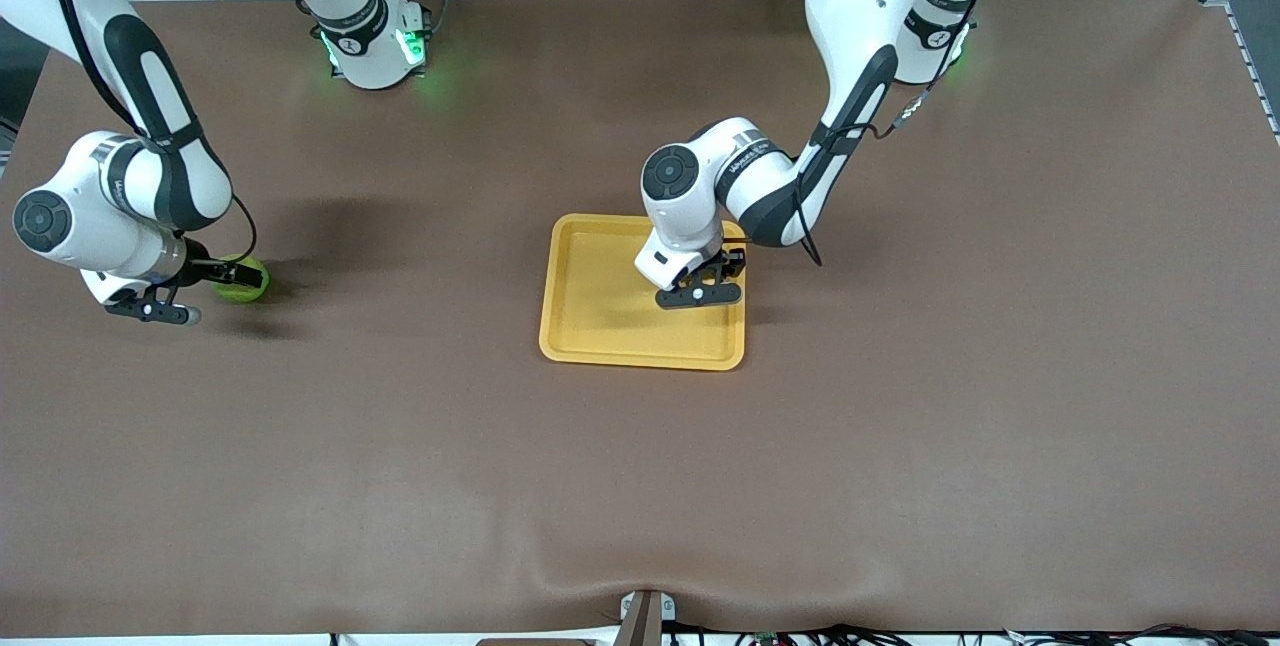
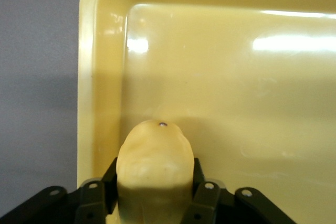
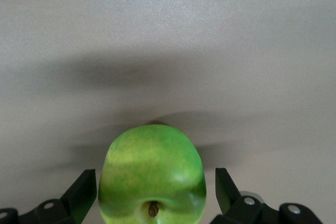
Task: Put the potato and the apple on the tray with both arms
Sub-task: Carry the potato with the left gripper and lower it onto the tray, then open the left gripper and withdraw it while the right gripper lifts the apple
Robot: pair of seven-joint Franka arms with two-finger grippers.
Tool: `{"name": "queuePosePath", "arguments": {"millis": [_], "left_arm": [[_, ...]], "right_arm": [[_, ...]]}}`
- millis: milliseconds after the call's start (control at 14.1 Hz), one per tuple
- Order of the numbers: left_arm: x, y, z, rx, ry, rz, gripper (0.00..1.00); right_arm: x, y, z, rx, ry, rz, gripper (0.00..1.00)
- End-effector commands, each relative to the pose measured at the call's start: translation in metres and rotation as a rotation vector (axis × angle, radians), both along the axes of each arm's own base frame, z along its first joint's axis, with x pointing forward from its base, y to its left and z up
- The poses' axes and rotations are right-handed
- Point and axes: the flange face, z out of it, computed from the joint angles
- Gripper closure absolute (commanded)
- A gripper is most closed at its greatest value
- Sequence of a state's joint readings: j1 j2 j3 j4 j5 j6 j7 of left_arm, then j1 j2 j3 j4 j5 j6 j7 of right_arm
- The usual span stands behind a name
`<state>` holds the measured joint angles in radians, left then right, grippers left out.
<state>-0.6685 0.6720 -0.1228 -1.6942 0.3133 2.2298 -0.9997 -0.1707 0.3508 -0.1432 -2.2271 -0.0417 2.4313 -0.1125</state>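
Item one: your left gripper [image 2: 152, 203] opens around the potato [image 2: 153, 166] low over the tray [image 1: 590, 311], likely for release. Item two: your right gripper [image 3: 152, 195], fingers spread, straddles the apple [image 3: 152, 174] on the table [image 1: 900, 426], unclamped, toward the right arm's end.

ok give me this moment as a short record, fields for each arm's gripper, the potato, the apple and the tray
left gripper: over the tray, opening around the potato
right gripper: low at the right arm's end of the table, fingers open around the apple
potato: between the left fingers, above the tray floor near a corner
apple: between the right fingers, not on the tray
tray: mid-table, nothing resting on it yet
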Motion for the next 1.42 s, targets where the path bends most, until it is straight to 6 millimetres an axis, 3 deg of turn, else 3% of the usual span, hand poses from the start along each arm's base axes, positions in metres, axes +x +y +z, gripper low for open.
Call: {"name": "queuePosePath", "arguments": {"millis": [0, 71, 142, 283, 354, 496, 708, 921, 1133, 1346], "left_arm": [[0.004, -0.004, 0.002, 0.026, -0.026, 0.003, 0.0], [0.007, -0.005, 0.009, 0.018, -0.035, 0.005, 0.0], [0.016, -0.007, 0.02, 0.004, -0.053, 0.015, 0.0], [0.028, -0.009, 0.049, 0.013, -0.064, 0.032, 0.0], [0.038, -0.009, 0.066, 0.014, -0.069, 0.047, 0.0], [0.062, 0.002, 0.106, -0.001, -0.095, 0.087, 0.0], [0.1, 0.05, 0.147, -0.028, -0.107, 0.095, 0.0], [0.12, 0.109, 0.201, -0.045, -0.042, 0.085, 0.0], [0.124, 0.175, 0.269, -0.078, 0.026, 0.069, 0.0], [0.119, 0.233, 0.313, -0.092, 0.07, 0.093, 0.0]], "right_arm": [[-0.004, -0.005, -0.013, 0.012, -0.018, -0.011, 0.0], [-0.007, -0.004, -0.02, 0.013, -0.014, -0.011, 0.0], [-0.008, -0.003, -0.022, 0.01, -0.024, -0.008, 0.09], [-0.008, 0.002, -0.025, 0.014, -0.022, 0.0, 0.54], [-0.008, 0.003, -0.025, 0.015, -0.021, 0.0, 0.7], [-0.008, 0.005, -0.024, 0.017, -0.021, 0.004, 0.87], [-0.004, 0.02, -0.022, 0.027, -0.018, 0.022, 1.0], [0.0, 0.035, -0.022, 0.036, -0.02, 0.044, 1.0], [0.003, 0.051, -0.019, 0.052, -0.007, 0.037, 1.0], [0.01, 0.096, -0.008, 0.12, 0.009, -0.044, 1.0]]}}
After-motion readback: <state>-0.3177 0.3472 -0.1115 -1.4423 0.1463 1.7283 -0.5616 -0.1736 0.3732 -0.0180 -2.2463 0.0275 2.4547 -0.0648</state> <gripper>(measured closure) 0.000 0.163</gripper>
